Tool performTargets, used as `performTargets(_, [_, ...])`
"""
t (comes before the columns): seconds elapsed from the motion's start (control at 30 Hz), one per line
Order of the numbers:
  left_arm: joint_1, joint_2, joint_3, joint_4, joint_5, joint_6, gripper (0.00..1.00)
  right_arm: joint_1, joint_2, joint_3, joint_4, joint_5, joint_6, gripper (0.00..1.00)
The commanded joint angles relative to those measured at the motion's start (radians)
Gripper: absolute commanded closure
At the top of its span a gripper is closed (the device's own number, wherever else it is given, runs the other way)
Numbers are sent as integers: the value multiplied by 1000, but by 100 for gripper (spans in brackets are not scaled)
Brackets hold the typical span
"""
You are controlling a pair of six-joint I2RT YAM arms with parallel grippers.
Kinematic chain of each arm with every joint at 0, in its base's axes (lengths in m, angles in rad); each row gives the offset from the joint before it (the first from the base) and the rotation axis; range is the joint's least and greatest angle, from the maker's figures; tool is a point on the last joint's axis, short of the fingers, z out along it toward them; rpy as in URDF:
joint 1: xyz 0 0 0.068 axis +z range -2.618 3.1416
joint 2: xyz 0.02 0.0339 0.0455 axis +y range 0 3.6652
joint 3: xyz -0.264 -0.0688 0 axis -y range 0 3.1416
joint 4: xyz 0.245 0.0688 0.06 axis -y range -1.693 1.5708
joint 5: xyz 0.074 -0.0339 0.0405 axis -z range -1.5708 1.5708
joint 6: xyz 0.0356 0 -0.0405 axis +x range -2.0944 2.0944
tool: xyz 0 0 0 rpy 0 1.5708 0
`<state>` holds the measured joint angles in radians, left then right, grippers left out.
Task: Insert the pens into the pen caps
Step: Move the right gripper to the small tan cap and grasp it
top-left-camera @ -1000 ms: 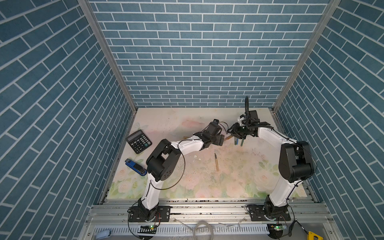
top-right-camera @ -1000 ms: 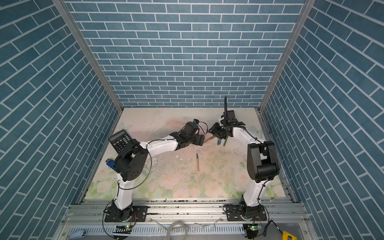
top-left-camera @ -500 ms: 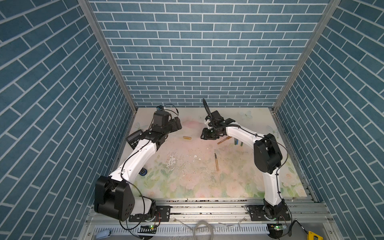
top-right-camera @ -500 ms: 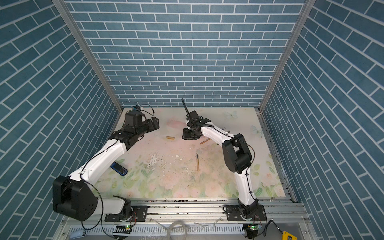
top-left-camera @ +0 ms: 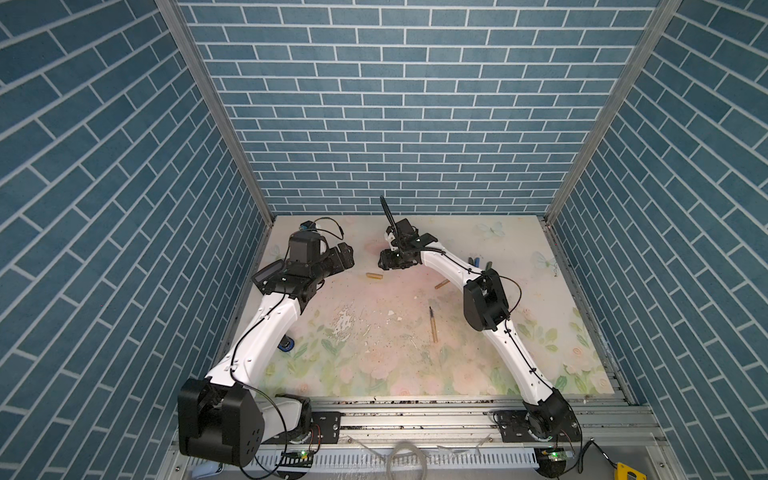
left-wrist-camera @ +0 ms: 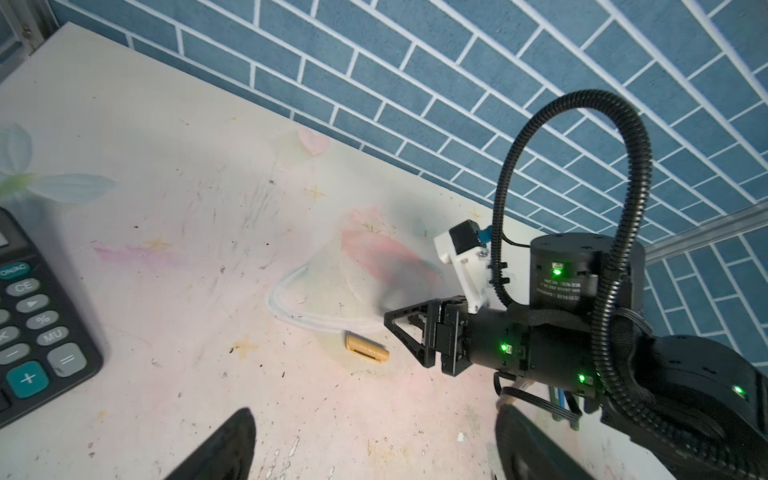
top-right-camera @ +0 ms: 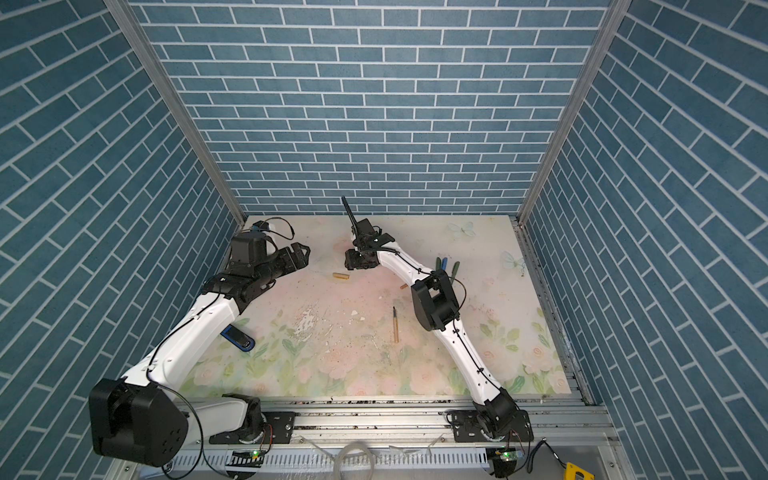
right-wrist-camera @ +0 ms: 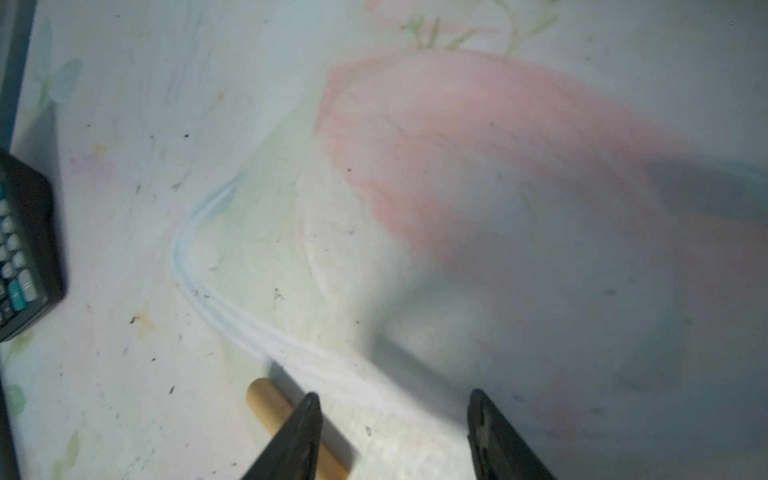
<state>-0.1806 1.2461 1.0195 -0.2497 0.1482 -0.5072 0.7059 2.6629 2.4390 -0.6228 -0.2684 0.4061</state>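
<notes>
The right fingers [right-wrist-camera: 299, 436] stand spread with nothing between them. The tan-gold cap [right-wrist-camera: 270, 405] lies flat on the desk [right-wrist-camera: 124, 249], just outside one right finger and partly hidden under it, not in the gap. The left fingers [left-wrist-camera: 224, 453] are spread wide and empty, with the cap well ahead of their tips.

Handling, as judged: the cap is a light, rigid, smooth tube and will roll readily. Pinch it across mid-length and leave the open mouth clear. The tan-gold pen [top-left-camera: 432, 326] lies well apart from both pairs of fingers.
</notes>
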Motion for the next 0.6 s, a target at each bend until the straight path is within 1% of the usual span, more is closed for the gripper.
performTargets(0.0, [10, -10, 6, 5, 36, 5, 9, 13, 40, 65, -44, -123, -70, 41])
performTargets(0.03, [13, -11, 4, 7, 37, 3, 9, 17, 44, 65, -48, -155, -83, 42])
performTargets(0.07, [14, -11, 2, 10, 40, 2, 9, 25, 46, 67, -61, -155, -102, 42])
performTargets(0.13, [17, -8, 1, 16, 44, 0, 9, 38, 53, 73, -97, -124, -127, 43])
performTargets(0.2, [17, -6, 1, 20, 54, -1, 9, 42, 64, 70, -124, -124, -134, 45])
performTargets(0.3, [18, 1, 1, 24, 69, -7, 9, 54, 73, 71, -173, -98, -161, 50])
performTargets(0.4, [20, 7, -1, 27, 74, -11, 9, 77, 63, 47, -189, -83, -200, 52])
performTargets(0.5, [23, 6, 1, 24, 75, -11, 9, 103, 59, 43, -220, -16, -240, 53])
performTargets(0.57, [24, 5, 1, 24, 76, -11, 9, 116, 58, 42, -229, 46, -246, 56])
